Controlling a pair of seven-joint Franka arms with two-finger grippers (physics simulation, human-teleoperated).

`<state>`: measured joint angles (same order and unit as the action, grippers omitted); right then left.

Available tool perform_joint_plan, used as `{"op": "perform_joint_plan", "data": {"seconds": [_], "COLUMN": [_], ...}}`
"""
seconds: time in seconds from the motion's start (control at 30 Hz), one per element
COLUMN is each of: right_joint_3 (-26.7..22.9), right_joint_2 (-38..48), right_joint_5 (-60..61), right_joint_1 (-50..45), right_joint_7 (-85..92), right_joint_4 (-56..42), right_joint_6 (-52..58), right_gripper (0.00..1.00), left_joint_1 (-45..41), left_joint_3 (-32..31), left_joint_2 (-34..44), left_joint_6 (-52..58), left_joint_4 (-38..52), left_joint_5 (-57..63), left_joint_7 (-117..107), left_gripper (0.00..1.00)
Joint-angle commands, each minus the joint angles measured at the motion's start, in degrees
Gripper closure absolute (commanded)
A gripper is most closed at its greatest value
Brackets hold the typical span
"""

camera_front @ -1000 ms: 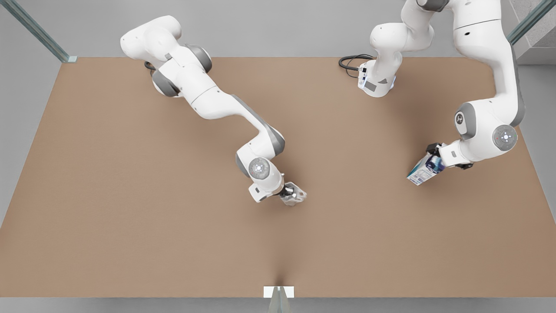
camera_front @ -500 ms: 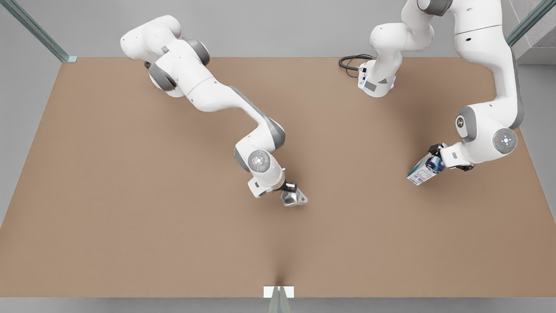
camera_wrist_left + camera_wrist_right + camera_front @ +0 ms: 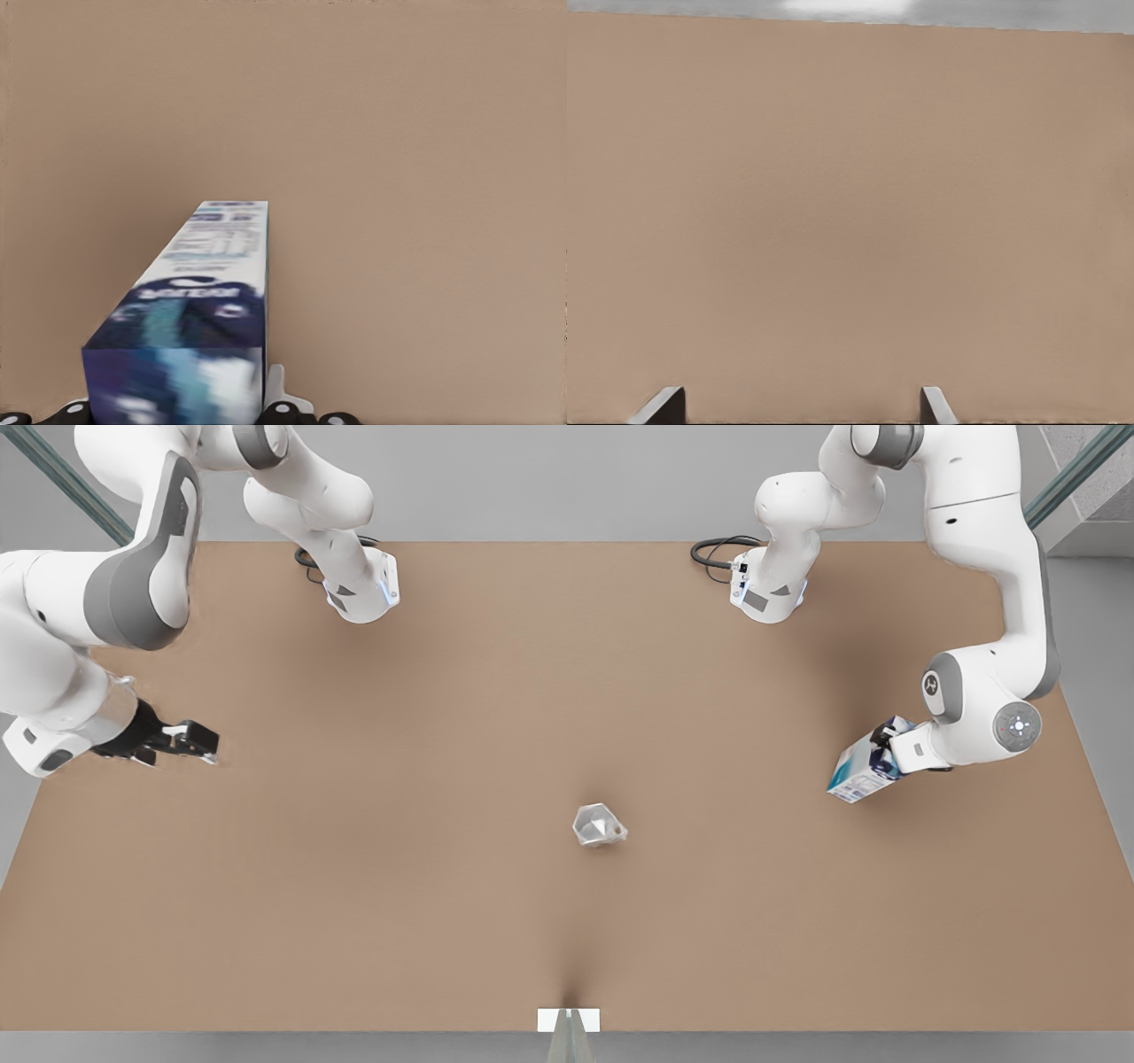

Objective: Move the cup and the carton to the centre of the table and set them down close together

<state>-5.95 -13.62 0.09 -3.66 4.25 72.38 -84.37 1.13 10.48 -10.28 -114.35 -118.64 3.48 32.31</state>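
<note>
Your cup (image 3: 599, 825) stands alone on the table (image 3: 372, 886), about midway along its length and somewhat toward the near edge, with bare brown surface on every side; the carton and the cable loops (image 3: 714, 553) by the arm bases at the far edge are the only other items in view. What the cup contains cannot be judged from the front view. The carton (image 3: 857, 772) is well apart from the cup, close to the table's edge at the front view's right, tilted off upright and pinched in your left gripper (image 3: 881, 746); the left wrist view shows the carton (image 3: 190, 319) running away from the camera over bare table (image 3: 416, 177). Your right gripper (image 3: 197, 741) hangs over the table's edge at the front view's left, far from both items, with nothing in it; its fingertips (image 3: 663, 406) are spread wide over plain surface. Open room between cup and carton is unobstructed.
</note>
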Motion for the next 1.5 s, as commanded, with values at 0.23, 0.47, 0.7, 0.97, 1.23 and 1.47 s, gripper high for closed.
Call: {"op": "perform_joint_plan", "data": {"seconds": [0.23,0.47,0.7,0.97,1.23,1.47], "right_joint_3": [-0.4,-0.6,-0.7,-0.8,-0.8,-1.1], "right_joint_2": [6.9,2.2,2.2,2.0,2.1,2.0], "right_joint_5": [0.1,0.8,1.0,0.6,0.7,1.0], "right_joint_1": [-2.0,-0.7,0.6,1.4,1.8,2.2], "right_joint_7": [-0.6,-0.6,-0.6,-0.6,-0.7,-0.7], "right_joint_4": [11.2,7.1,5.5,4.8,4.7,4.2], "right_joint_6": [-7.9,-8.5,-8.7,-8.9,-8.8,-9.1], "right_gripper": [0.00,0.00,0.00,0.00,0.00,0.00], "left_joint_1": [-15.6,-23.6,-24.0,-24.3,-24.9,-24.0], "left_joint_3": [-21.1,-26.8,-26.7,-26.7,-26.7,-22.8], "left_joint_2": [-3.7,-20.4,-16.7,-16.9,-16.8,-9.5], "left_joint_6": [19.9,11.0,2.0,-2.1,-2.0,13.5], "left_joint_4": [23.7,39.0,27.9,25.6,25.6,30.8], "left_joint_5": [-8.8,-8.8,-9.5,-9.5,-9.5,-10.4], "left_joint_7": [-92.6,-126.8,-126.2,-126.2,-126.3,-124.0], "left_gripper": [0.38,0.38,0.38,0.26,0.00,0.00]}}
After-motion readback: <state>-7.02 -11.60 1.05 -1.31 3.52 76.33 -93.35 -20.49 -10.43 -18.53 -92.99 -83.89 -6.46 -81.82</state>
